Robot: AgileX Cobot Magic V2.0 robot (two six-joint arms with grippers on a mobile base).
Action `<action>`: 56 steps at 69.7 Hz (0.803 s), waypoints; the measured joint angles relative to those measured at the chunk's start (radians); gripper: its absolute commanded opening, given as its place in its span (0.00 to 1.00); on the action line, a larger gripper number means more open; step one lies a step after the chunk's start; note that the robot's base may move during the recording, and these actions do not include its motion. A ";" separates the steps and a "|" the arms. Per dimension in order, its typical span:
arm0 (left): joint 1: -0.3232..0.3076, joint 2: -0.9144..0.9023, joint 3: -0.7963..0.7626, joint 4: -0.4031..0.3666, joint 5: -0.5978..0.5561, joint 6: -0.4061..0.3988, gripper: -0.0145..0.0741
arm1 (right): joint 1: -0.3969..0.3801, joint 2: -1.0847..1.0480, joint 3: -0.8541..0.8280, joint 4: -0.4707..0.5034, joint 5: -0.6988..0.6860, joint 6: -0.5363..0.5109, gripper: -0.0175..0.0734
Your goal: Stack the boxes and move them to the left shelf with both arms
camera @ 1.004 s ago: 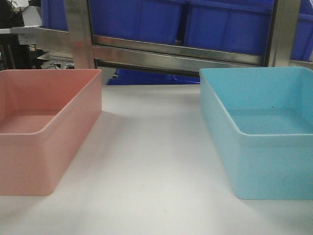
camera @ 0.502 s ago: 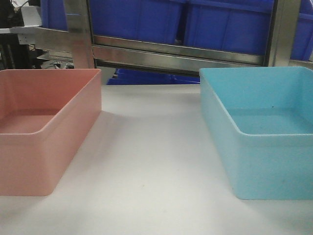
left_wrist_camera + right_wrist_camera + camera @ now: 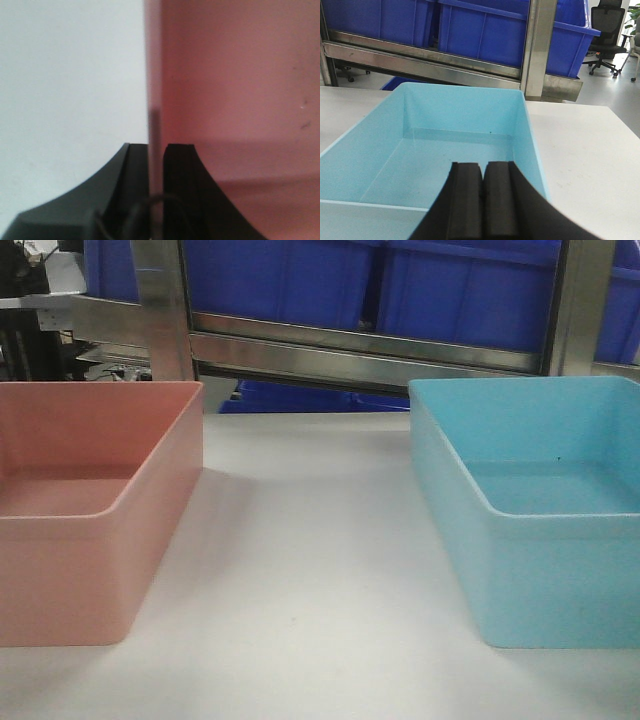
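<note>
**Two matching open-topped boxes on a white table, before the brushed-steel front rail of a rack.** The salmon-pink box stands in front of the rail's left end and the sky-blue box in front of its right end. The two are well apart, with a stretch of table between them, and each sits flat and upright. Both are rectangular plastic with thin walls, a narrow rimmed top and rounded corners. The blue one shows a small dark speck near the foot of its far wall. Dark blue bins sit above the rail, and two steel upright posts cross it.

*Left wrist view:* the left gripper has its two black fingers closed narrowly on one thin wall of the pink box. One finger lies outside, over the table, and the other inside, over the box floor, with the wall's edge showing as a pale strip between them.

*Right wrist view:* the right gripper hangs over the blue box's near wall, the one farthest from the rail, with its fingers pressed together pad against pad. The box's long axis runs toward the rail. An office chair stands beyond the rail's right end
</note>
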 measured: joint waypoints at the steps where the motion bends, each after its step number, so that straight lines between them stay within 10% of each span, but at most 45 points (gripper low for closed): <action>1: 0.000 -0.004 0.000 -0.002 0.005 -0.002 0.15 | 0.000 0.000 0.000 0.000 0.000 0.000 0.25; 31: -0.030 -0.180 0.000 -0.084 0.076 -0.103 0.15 | 0.000 0.000 0.000 0.000 0.000 0.000 0.25; 56: -0.225 -0.187 0.042 -0.094 0.032 -0.316 0.15 | 0.000 0.000 0.000 0.000 0.000 0.000 0.25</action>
